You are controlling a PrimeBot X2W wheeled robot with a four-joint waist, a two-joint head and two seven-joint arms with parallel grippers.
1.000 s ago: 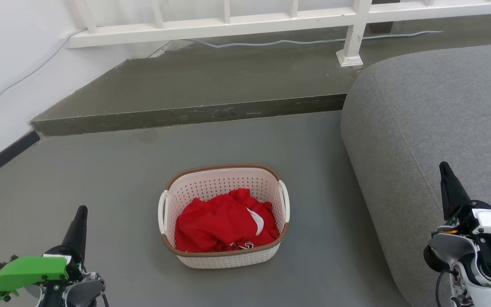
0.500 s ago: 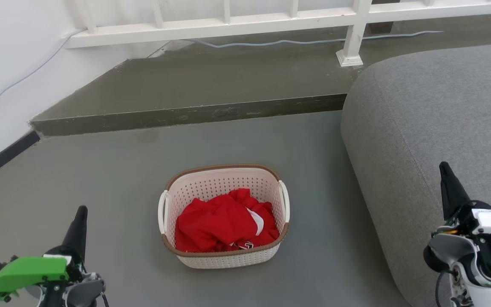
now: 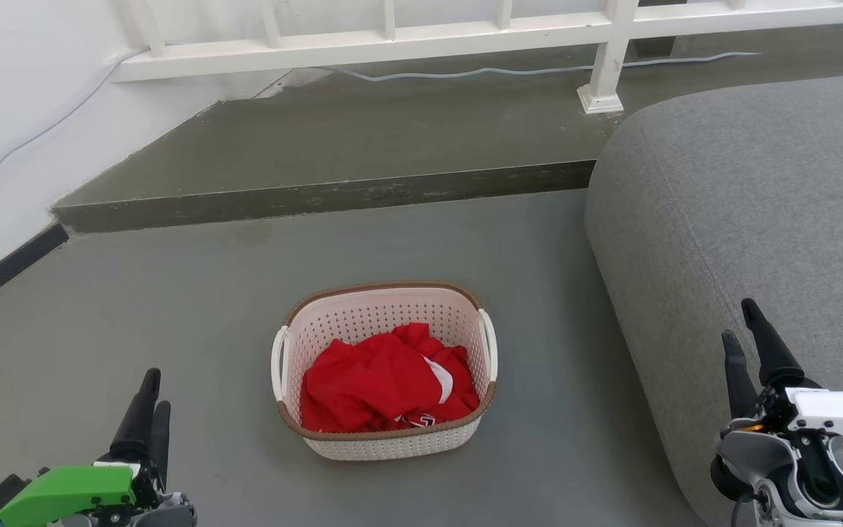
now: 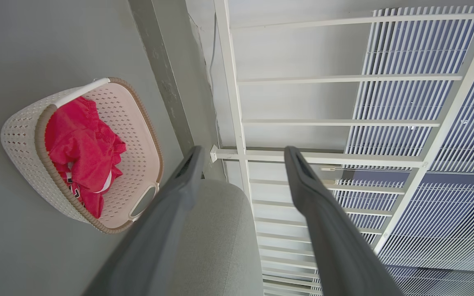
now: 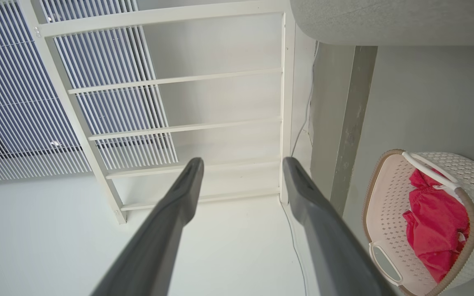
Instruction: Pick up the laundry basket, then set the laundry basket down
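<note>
Bare grey floor lies open on the left, near and far sides of the laundry basket. On the right a big grey sofa stands near it, leaving a thinner strip of floor. Far back, a step and a white railing stand in the way.

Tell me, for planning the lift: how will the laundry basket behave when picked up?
The laundry basket looks like rigid perforated plastic, so it probably keeps its shape. Holding only red clothing, it is likely light. Lifted by one handle, it may tilt.
</note>
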